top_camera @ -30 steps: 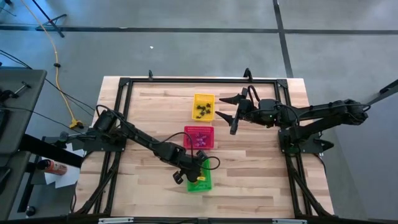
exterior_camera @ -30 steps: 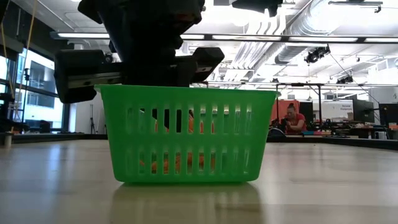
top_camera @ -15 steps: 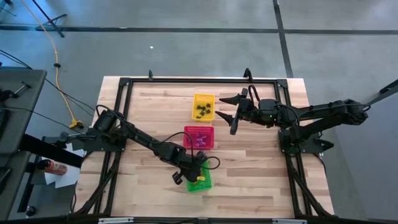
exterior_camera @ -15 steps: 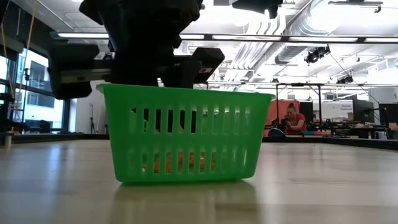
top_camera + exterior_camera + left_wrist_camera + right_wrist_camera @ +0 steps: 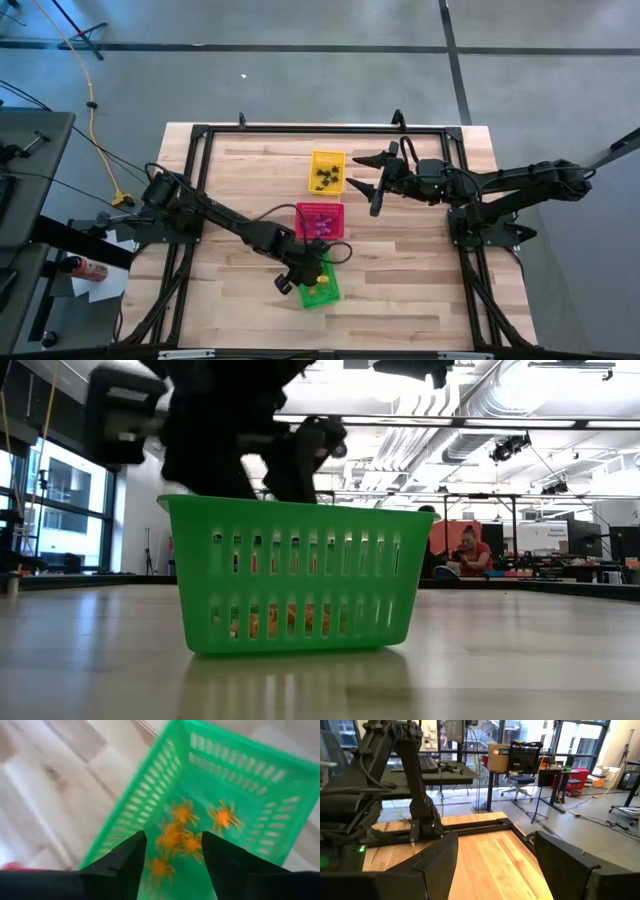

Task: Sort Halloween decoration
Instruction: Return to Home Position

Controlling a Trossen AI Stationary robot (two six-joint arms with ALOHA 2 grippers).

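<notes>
Because the slotted wall of the green basket [image 5: 300, 575] stands in front of its contents in the low view, the orange spider trinkets [image 5: 223, 817] appear there only as slivers of colour low behind the slots. The left wrist view shows them lying on the basket's floor, one apart and the others bunched so closely that their count cannot be told. The basket's near corner is cut off by that picture's lower edge. In the low view the left gripper [image 5: 173, 837] is a dark mass above the basket, its top cropped. From above it hangs over the basket's left rim and covers part of it. Its two fingers [image 5: 125, 862] are spread apart with nothing between them, clear of the spiders below. The right gripper [image 5: 356, 170] hovers over the table [image 5: 400, 280] just beside the yellow basket [image 5: 327, 157], its fingers parted wide and empty. Tiny black trinkets [image 5: 325, 178] lie in the yellow basket and purple-pink ones [image 5: 322, 224] in the red basket [image 5: 320, 207], their shapes too small to make out. Far behind the table, a person [image 5: 470, 550] sits partly hidden by equipment.
</notes>
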